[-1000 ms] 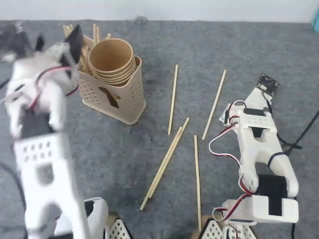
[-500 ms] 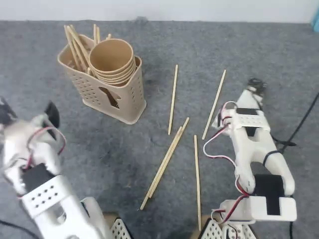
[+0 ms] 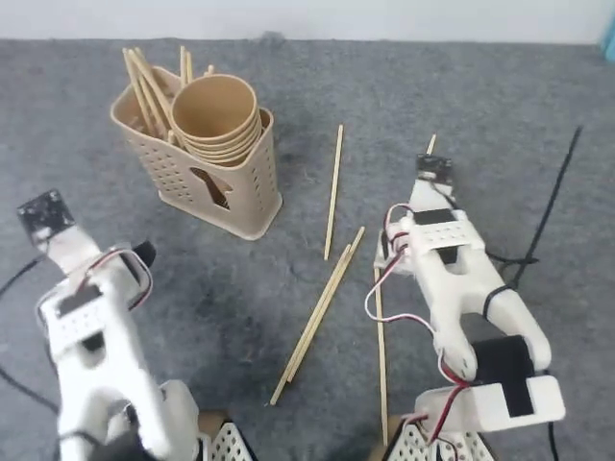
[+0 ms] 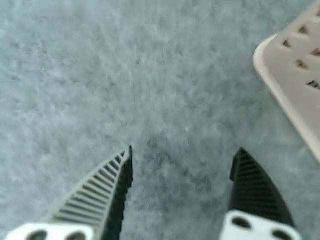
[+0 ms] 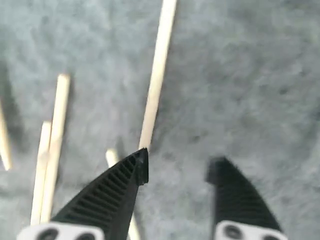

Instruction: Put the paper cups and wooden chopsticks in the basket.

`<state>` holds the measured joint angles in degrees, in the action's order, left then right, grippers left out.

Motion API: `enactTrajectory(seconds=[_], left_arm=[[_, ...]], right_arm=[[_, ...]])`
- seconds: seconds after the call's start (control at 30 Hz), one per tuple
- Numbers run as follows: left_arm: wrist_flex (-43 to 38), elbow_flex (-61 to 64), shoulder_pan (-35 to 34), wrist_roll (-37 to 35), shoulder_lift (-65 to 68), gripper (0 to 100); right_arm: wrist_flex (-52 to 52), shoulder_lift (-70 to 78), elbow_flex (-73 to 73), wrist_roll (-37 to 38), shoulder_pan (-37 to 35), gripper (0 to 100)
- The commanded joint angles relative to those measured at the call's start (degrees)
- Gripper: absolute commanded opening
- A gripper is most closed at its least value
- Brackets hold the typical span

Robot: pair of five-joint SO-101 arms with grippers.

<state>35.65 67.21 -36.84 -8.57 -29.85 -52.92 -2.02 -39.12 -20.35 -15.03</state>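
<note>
where fuzzy mat spreads, perforated basket, slender chopsticks

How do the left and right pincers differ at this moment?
The left pincer hangs over bare grey mat, with the basket corner close by. The right pincer hangs among loose chopsticks, one fingertip at the end of a chopstick. The left pincer's gap looks wider than the right pincer's. Both are open and hold nothing.
</note>
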Motion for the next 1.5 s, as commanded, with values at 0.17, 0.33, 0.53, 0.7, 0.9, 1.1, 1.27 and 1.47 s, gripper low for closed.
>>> enactTrajectory(seconds=[0.17,0.33,0.53,0.7,0.9,1.1,1.27,1.47], left_arm=[[1.8,-9.8,-0.4,-0.5,10.0,30],[1.8,-9.9,-1.0,-0.6,10.0,30],[1.8,-9.9,-0.8,-0.6,10.0,30],[1.8,-9.9,-0.8,-0.6,10.0,30],[1.8,-9.9,-1.0,-0.6,10.0,30],[1.8,-9.8,-1.1,-0.6,10.0,30],[1.8,-9.8,-1.1,-0.6,10.0,30],[1.8,-9.8,-1.1,-0.6,10.0,30]], right_arm=[[-8.1,-0.5,7.1,0.7,-9.5,22.2],[-5.9,2.9,6.9,0.7,-10.2,15.0],[-3.8,12.9,11.2,0.8,-5.3,13.7],[-8.7,17.3,16.8,0.9,-5.1,8.7],[-11.9,16.9,17.2,1.1,-5.0,0.6],[-25.6,5.2,21.3,1.1,-4.9,0.8],[-33.5,-11.4,28.7,1.1,-6.6,0.8],[-25.5,-26.6,40.3,1.1,-10.6,0.8]])
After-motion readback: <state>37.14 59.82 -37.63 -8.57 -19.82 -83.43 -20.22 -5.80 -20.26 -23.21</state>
